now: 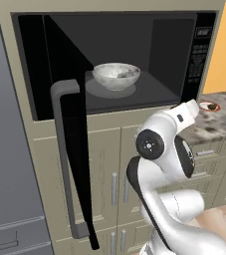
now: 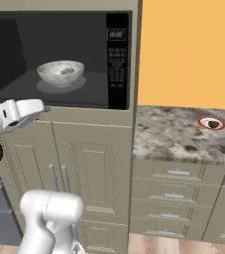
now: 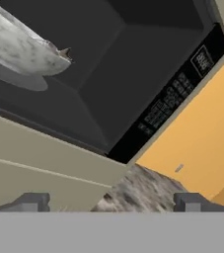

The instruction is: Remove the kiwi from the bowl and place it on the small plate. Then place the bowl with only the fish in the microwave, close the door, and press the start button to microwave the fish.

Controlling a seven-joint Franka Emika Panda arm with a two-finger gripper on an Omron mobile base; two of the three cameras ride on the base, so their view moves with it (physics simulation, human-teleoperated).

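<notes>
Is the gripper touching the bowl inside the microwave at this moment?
Apart. In the hand view the open gripper has nothing between its fingertips, and the bowl sits far off inside the microwave. The right base view also shows the hand outside the cavity.

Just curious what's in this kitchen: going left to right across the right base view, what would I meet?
Bowl with the fish in the microwave → button panel → small plate holding the kiwi.
</notes>
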